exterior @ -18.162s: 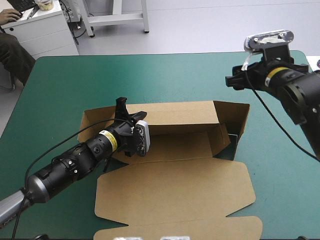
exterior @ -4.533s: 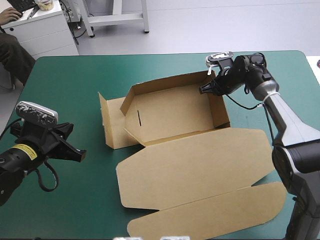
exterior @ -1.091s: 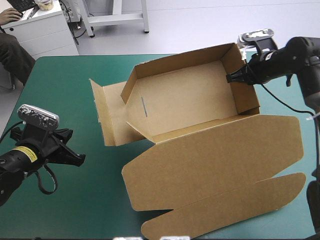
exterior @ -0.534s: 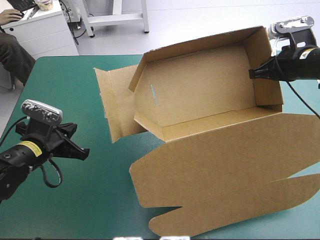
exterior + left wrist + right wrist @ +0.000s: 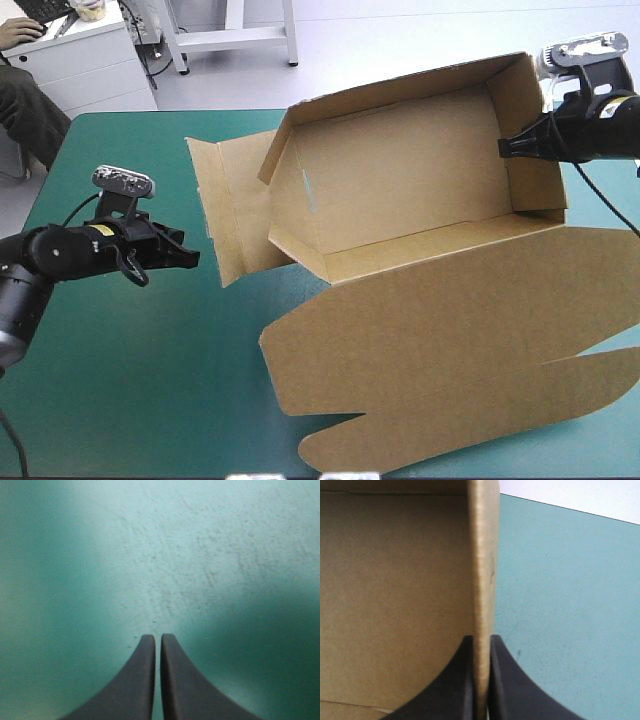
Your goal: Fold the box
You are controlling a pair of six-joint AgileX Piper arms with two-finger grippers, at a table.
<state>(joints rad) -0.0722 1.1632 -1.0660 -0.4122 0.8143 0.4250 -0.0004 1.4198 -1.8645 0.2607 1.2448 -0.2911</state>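
- Step, my read: side walls going up, left end not done. Box (image 5: 400,190) is a half-formed tray, running from counter (image 5: 120,380) centre out to 3 o'clock. The tray part at 1 o'clock looks tipped up off the teal-green cover.
- Right gripper (image 5: 504,148), at 2 o'clock: jaws all but closed on the box's right end wall (image 5: 482,555), board pinched between them.
- Left gripper (image 5: 192,258), at 9 o'clock: jaws pressed together, nothing in them, only bare cover ahead. Near the box's left flap (image 5: 225,215), not touching it.
- Flap stands splayed outward, untucked.
- Lid (image 5: 440,320) slopes down toward 5 o'clock, with a tuck strip along its outer edge.
- Next, as I see it: left goes in toward 3 o'clock to meet the flap and fold it over the left end, with right's pinch as the anchor. Closed jaws could push it; gripping the edge would mean opening first. The tray probably has to sit flat for the tuck to seat.
- Count: 1 box, 1 lid, 1 loose flap, 2 grippers (1 loaded, 1 empty).
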